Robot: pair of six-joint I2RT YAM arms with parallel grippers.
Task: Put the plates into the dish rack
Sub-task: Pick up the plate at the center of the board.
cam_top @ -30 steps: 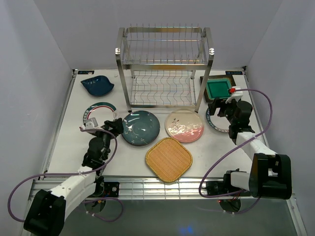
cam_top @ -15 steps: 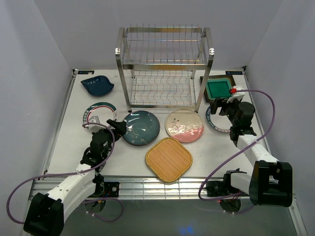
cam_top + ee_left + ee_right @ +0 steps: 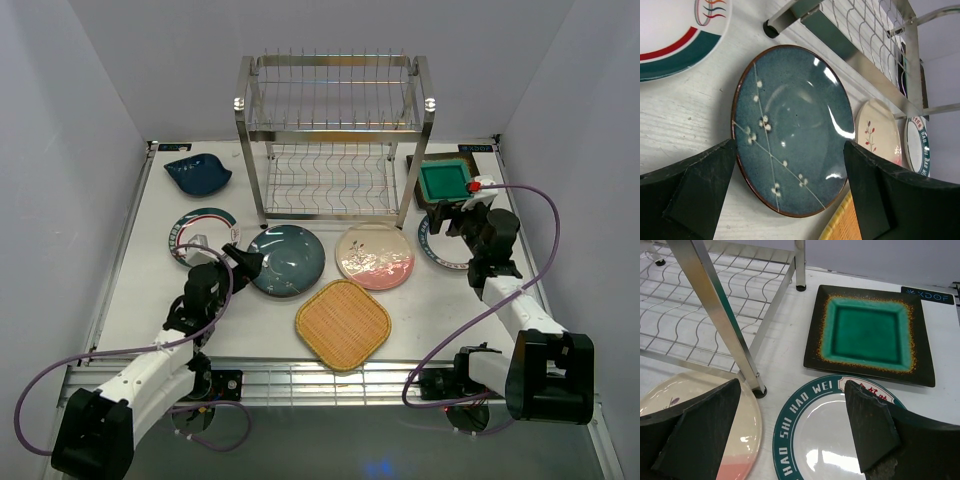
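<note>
All seven plates lie flat on the table (image 3: 140,300); the dish rack (image 3: 335,130) stands unloaded at the far middle. The left gripper (image 3: 243,260), jaws spread wide and holding nothing, frames the dark teal plate (image 3: 790,125), probably lined up for a rim grasp. The right gripper (image 3: 447,222), equally wide and empty, hovers over the white green-rimmed plate (image 3: 835,440) near the rack's front right post.

The top camera sits high behind the arms and looks down and forward over the whole table (image 3: 130,285) to the rack (image 3: 335,130). The left wrist camera is low, close and rolled sideways, looking between its fingers (image 3: 695,195) at the teal plate (image 3: 790,130). The right wrist camera looks down from close by at the white plate (image 3: 830,435) beside a rack post. Both wrist views share the pink plate (image 3: 879,131), the rack and the white plate.
</note>
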